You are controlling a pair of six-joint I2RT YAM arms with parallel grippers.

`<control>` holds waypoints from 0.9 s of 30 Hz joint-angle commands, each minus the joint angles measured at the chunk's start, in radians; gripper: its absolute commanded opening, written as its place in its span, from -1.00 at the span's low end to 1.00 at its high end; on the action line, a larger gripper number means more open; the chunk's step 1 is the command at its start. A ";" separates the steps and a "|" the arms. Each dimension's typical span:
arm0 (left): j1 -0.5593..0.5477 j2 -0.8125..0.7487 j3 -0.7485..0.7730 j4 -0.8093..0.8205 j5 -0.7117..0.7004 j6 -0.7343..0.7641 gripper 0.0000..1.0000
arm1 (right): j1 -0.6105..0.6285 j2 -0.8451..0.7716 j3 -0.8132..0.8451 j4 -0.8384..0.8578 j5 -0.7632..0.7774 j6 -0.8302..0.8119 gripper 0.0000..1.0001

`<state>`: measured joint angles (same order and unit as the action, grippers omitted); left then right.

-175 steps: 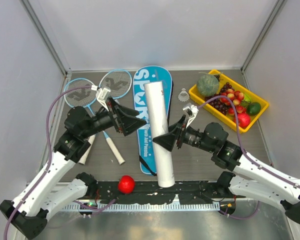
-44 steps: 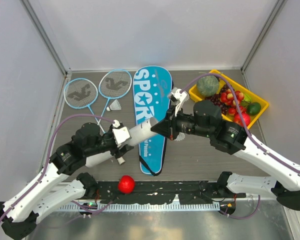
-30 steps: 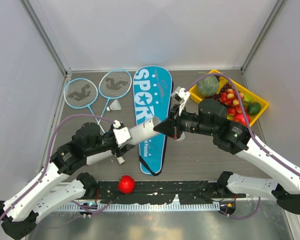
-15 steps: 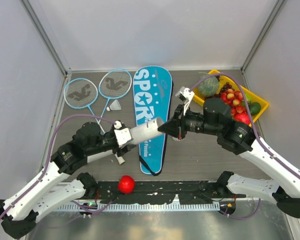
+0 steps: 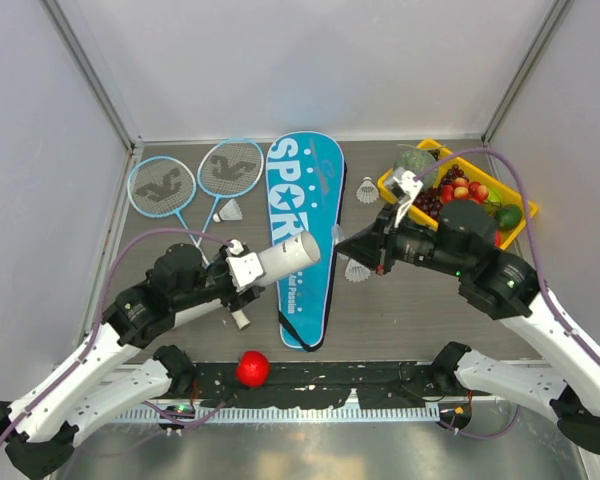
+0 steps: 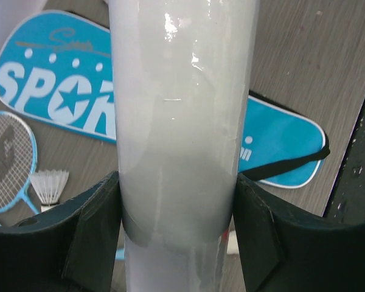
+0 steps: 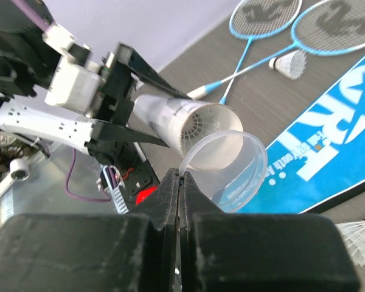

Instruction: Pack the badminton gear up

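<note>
My left gripper point(image 5: 248, 270) is closed round the white cardboard tube point(image 5: 285, 256), which it holds off the table with the open mouth pointing right. The tube point(image 6: 182, 121) fills the left wrist view between the two fingers. My right gripper point(image 7: 179, 176) is shut on the rim of a clear plastic cap point(image 7: 225, 173), a short way right of the tube's mouth point(image 7: 204, 131); something white and ribbed shows inside. The blue SPORT cover point(image 5: 298, 195) lies flat below. Two rackets point(image 5: 195, 178) lie at the back left. Shuttlecocks lie at the left point(image 5: 230, 211), centre point(image 5: 357, 270) and back point(image 5: 367, 190).
A yellow tray point(image 5: 520, 232) of fruit stands at the back right, close behind my right arm. A red ball point(image 5: 252, 368) sits at the near edge between the arm bases. Grey walls close in the table on the left, back and right.
My right gripper has drawn back to the right from the tube's mouth with the clear cap in it, uncovering the centre shuttlecock. The left arm holds the tube still.
</note>
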<state>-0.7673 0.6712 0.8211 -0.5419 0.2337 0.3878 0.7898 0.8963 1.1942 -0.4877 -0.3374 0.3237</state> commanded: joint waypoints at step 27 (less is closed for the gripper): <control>0.010 -0.300 -0.137 0.207 -0.073 -0.033 -0.29 | -0.242 0.061 -0.435 -0.039 0.746 0.227 -0.90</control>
<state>-0.7582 0.4187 0.7216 -0.4877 0.1856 0.3668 0.6228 0.8768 0.8352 -0.5819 0.3920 0.5014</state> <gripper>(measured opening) 0.680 0.055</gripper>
